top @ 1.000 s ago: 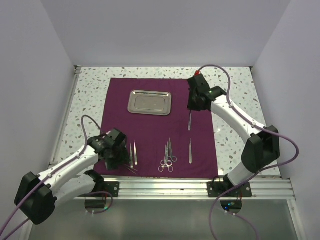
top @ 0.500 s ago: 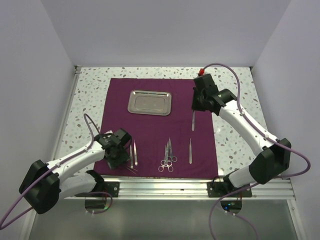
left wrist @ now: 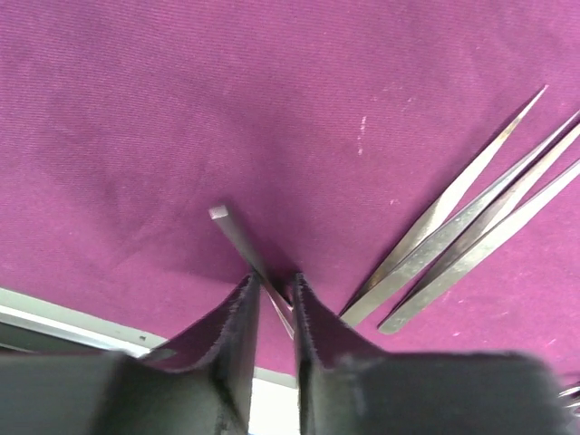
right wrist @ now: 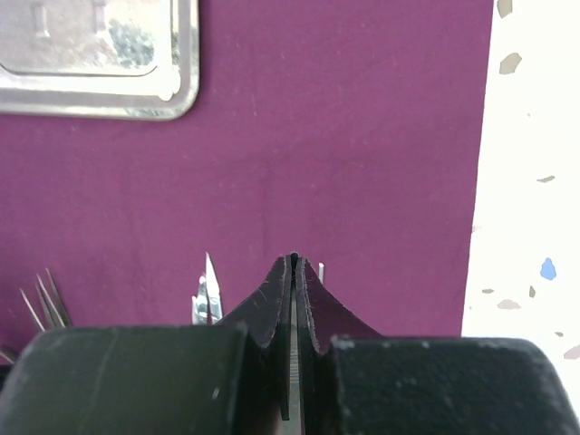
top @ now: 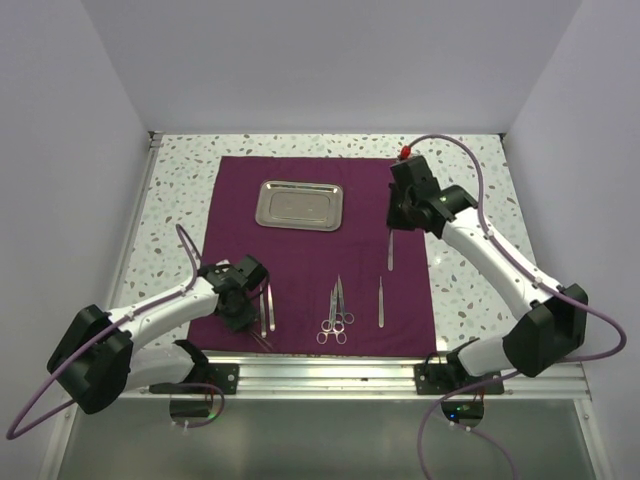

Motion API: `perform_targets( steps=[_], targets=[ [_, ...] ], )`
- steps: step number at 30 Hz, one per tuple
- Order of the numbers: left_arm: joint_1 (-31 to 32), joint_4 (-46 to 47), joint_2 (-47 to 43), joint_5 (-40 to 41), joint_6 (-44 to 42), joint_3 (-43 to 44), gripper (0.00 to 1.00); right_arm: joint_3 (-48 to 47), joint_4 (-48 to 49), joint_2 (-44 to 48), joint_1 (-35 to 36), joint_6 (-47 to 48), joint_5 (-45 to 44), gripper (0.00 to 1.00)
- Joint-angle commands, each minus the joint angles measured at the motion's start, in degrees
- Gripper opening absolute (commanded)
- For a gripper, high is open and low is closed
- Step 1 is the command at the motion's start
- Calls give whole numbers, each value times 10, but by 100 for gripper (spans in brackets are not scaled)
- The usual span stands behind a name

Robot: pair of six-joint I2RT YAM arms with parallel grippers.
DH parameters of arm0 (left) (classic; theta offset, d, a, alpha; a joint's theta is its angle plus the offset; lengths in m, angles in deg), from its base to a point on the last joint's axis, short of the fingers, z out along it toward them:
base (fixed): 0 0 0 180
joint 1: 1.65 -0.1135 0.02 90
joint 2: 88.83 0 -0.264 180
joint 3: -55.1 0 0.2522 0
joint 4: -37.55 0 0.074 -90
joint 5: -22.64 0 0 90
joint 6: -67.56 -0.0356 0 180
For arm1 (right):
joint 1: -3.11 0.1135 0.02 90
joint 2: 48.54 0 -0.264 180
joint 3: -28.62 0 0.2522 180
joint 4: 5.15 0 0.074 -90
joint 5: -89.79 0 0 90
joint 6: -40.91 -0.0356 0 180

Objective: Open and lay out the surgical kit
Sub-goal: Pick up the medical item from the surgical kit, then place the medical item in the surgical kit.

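The dark purple-maroon cloth wrap (top: 300,262) lies spread flat across the middle of the white speckled desk (top: 175,190). At the cloth's 7 o'clock corner, the left hand (top: 238,303) is low over the fabric. In its wrist view the two fingers (left wrist: 237,313) are drawn nearly together, pinching a thin flat steel tool (left wrist: 237,240). The tool's free end points toward 11 o'clock just above the cloth (left wrist: 181,109).

Just at 3 o'clock of that hand, two slim silver tweezers (top: 266,308) lie side by side on the cloth, close to the hand but apart from it. The small shiny rectangular steel tray (top: 299,204) sits at 12 o'clock on the cloth, with nothing visible inside it. At 6 o'clock, silver scissors and forceps (top: 335,310) rest together, ring handles toward the near edge. A single slim silver tweezers (top: 380,302) lies near them at their 3 o'clock.

The right hand (top: 404,216) is at the cloth's 2 o'clock edge. Its fingers (right wrist: 272,304) are pressed tight on a slim silver instrument (top: 390,252), which hangs toward 6 o'clock. From that wrist camera the tray's corner (right wrist: 177,91) shows at 10 o'clock and bare desk (right wrist: 535,181) at 3 o'clock.
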Motion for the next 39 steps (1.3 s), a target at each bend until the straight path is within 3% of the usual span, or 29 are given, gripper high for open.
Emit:
perform_targets(
  steps=[1, 7, 14, 23, 24, 25, 27, 28, 31, 38, 39],
  targets=[
    [4, 15, 2, 11, -1, 4, 18, 26, -25, 46, -1, 5, 0, 0],
    [4, -3, 2, 25, -9, 31, 0, 174, 15, 112, 1, -29, 47, 0],
    [4, -38, 14, 56, -38, 95, 0, 312, 125, 130, 2, -82, 91, 0],
    [5, -48, 94, 114, -135, 216, 0, 335, 192, 48, 1, -104, 139, 1],
    [4, -44, 100, 122, -144, 227, 0, 338, 197, 45, 2, -105, 143, 6],
    [4, -36, 106, 128, -161, 229, 0, 339, 197, 45, 2, -105, 144, 23],
    [4, -28, 113, 142, -175, 236, 0, 340, 190, 42, 2, -102, 139, 39],
    [4, -23, 118, 143, -185, 236, 0, 339, 185, 43, 1, -99, 135, 61],
    [4, -8, 122, 140, -203, 229, 0, 331, 170, 50, 2, -90, 127, 85],
    [5, 42, 107, 123, -228, 191, 0, 285, 127, 86, 1, -72, 104, 88],
    [6, 48, 108, 121, -233, 190, 12, 278, 118, 93, 2, -69, 99, 88]
  ],
)
